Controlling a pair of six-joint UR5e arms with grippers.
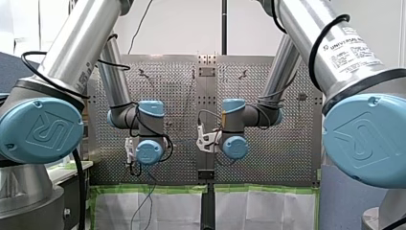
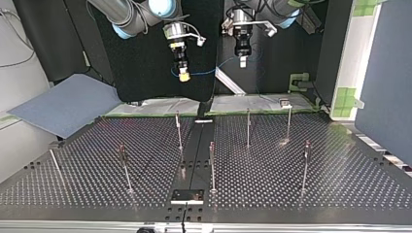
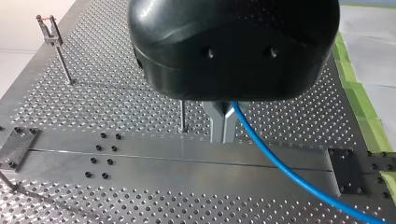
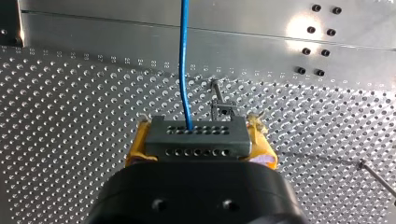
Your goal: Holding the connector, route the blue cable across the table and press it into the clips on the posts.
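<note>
In the top view both grippers hang high over the perforated table's (image 2: 272, 165) far edge. My right gripper (image 2: 183, 74), at that view's left, has yellow pads; in its wrist view it (image 4: 198, 135) is shut on a grey multi-hole connector (image 4: 196, 148). The blue cable (image 4: 184, 60) leaves the connector and runs ahead over the table. My left gripper (image 3: 222, 136) has metal fingers shut on the blue cable (image 3: 261, 145), which trails away beside it. A short blue span (image 2: 209, 73) sags between the two grippers. Thin posts with clips (image 2: 178, 128) (image 2: 248, 126) (image 2: 212, 165) stand below, all bare.
More clip posts stand at the top view's left (image 2: 125, 167) and right (image 2: 305, 165) (image 2: 288, 121). A grey-blue mat (image 2: 63, 104) lies off the table's left corner. Green-taped white sheets (image 2: 160, 106) line the far edge. A small plate (image 2: 187, 195) sits at the near edge.
</note>
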